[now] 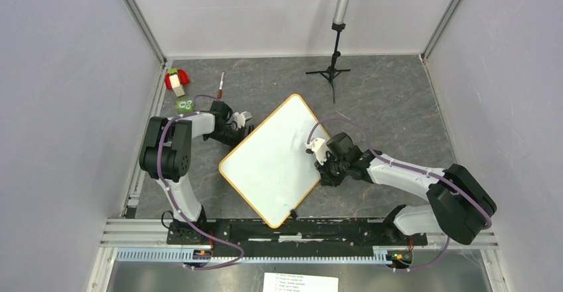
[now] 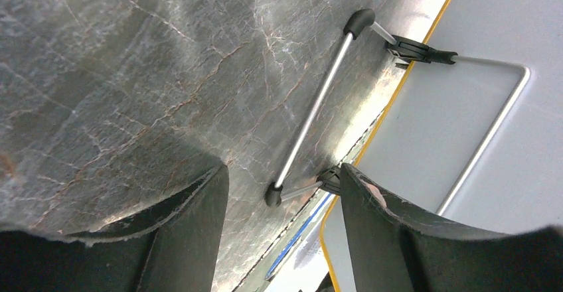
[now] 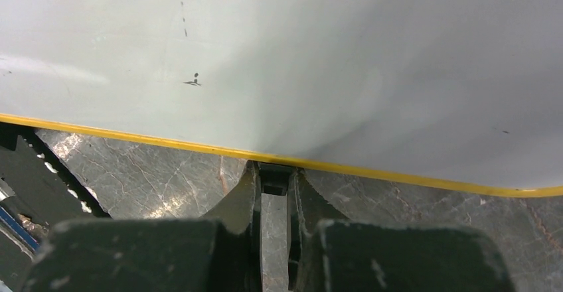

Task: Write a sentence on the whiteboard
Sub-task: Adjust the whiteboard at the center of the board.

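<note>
Where the tabletop (image 1: 398, 99) nears the left wall, a marker (image 1: 221, 83) lies at the back. Left gripper (image 1: 240, 131) sits at the upper-left rim of the whiteboard (image 1: 275, 156), jaws wide, gripping nothing. Board stands propped at a slant mid-tabletop, turned corner-on, a few faint specks on its face. Right gripper (image 3: 273, 179) at its right rim: jaws closed together, tips touching the yellow edge.

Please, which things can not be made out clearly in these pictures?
- Paper sheet: top view, cut by the bottom edge, print too small.
- Red-white object: top view, too small to name.
- Marks on the whiteboard: right wrist view, too tiny to read.
- Left fingers: left wrist view, one overlaps the whiteboard's rim; contact unclear.
</note>
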{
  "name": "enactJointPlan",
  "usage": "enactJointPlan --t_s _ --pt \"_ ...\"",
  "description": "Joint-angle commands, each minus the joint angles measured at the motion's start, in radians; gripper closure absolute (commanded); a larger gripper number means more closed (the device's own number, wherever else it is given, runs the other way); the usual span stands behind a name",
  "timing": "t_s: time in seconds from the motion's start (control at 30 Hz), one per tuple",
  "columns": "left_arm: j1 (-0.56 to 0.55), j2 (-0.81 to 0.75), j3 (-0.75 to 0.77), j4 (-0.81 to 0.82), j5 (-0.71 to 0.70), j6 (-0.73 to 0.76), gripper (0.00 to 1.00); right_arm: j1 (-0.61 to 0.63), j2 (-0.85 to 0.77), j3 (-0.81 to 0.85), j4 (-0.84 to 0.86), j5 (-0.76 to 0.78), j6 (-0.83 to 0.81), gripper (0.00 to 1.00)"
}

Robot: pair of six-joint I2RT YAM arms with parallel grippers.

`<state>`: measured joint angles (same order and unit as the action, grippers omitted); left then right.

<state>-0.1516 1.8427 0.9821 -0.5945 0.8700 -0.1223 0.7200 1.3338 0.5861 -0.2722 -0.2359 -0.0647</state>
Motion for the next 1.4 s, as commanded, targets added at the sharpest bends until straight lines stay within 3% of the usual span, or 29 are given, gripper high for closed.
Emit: enactJointPlan --t_s 0.0,0.4,0.57,0.6,0.87,1.07,1.27,1.37 --pt "0.011 -0.03 -0.002 0.034 -0.031 -0.017 0.3 -0.019 -0.057 -0.023 -0.048 0.069 0.041 1.0" --pt "0.017 -0.036 0.001 0.04 -0.04 -0.022 0.29 -0.105 -0.096 -0.067 -0.05 0.094 0.177 1.0" --pt "0.026 -0.052 0.003 0.038 -0.05 -0.023 0.26 -0.105 -0.115 -0.097 -0.021 -0.028 0.16 1.0" --pt "0.029 -0.058 0.003 0.038 -0.053 -0.023 0.26 -0.104 -0.12 -0.097 -0.019 -0.043 0.152 0.97" --pt "0.094 -0.14 -0.008 0.024 -0.089 -0.008 0.18 -0.111 -0.168 -0.075 -0.037 -0.094 0.099 0.33" --pt "0.15 -0.196 0.02 -0.002 -0.124 0.006 0.14 -0.113 -0.232 -0.035 -0.103 -0.089 0.074 0.06" --pt "0.227 -0.287 0.084 -0.029 -0.199 0.019 0.01 -0.115 -0.334 0.014 -0.182 -0.093 0.024 0.02" --pt "0.247 -0.335 0.177 -0.081 -0.294 0.069 0.0 -0.126 -0.372 0.091 -0.227 -0.098 -0.025 0.02"
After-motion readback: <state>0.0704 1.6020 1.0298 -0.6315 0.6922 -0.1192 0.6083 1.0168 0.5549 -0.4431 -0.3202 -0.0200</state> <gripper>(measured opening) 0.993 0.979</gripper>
